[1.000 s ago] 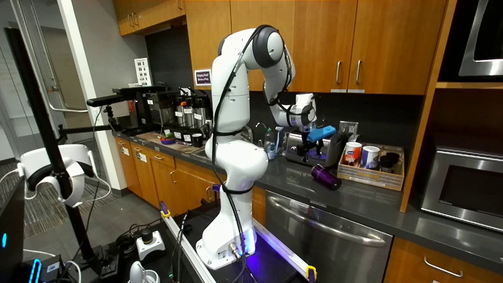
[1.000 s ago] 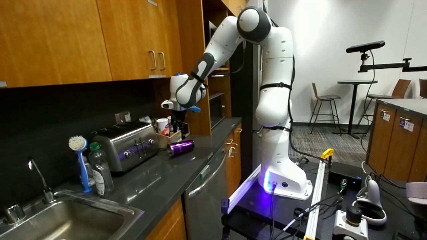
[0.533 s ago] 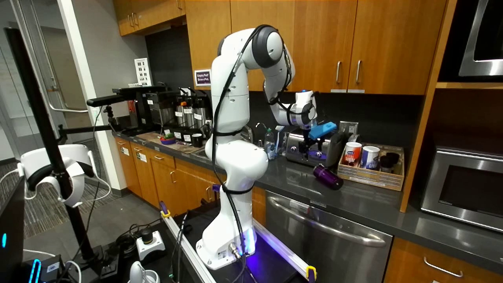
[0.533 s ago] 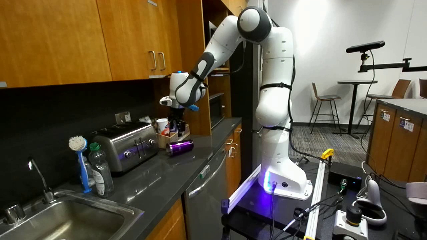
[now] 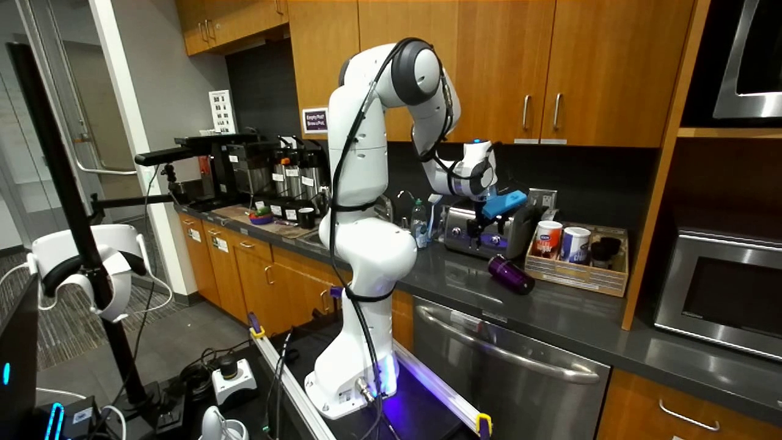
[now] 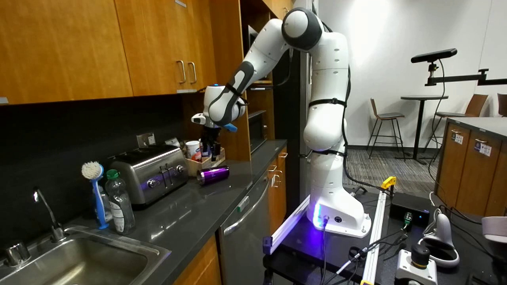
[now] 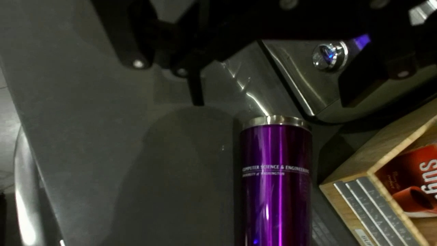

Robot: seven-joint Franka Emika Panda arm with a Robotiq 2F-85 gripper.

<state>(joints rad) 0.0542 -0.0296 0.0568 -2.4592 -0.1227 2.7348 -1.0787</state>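
A purple metal tumbler point(image 7: 276, 184) with a silver rim lies on its side on the dark counter point(image 7: 85, 143). It also shows in both exterior views point(image 5: 511, 274) point(image 6: 213, 175). My gripper point(image 7: 273, 97) is open and empty, with its black fingers spread apart. In the wrist view it is beyond the tumbler's silver-rim end. In both exterior views the gripper point(image 5: 486, 234) point(image 6: 210, 149) hangs above the counter close to the tumbler, apart from it. A steel toaster point(image 5: 455, 229) stands behind the gripper. A wooden box point(image 7: 351, 194) with canisters stands beside the tumbler.
The box holds a red and white canister point(image 5: 547, 238), a blue and white canister point(image 5: 575, 244) and dark containers. A green-capped bottle point(image 6: 120, 206), a blue brush point(image 6: 99, 198) and a sink point(image 6: 158, 253) lie farther along the counter. Cabinets point(image 5: 501, 73) hang above. A microwave point(image 5: 721, 293) stands to one side.
My gripper has risen a little from near the tumbler and shifted slightly sideways. The tumbler has moved slightly on the counter.
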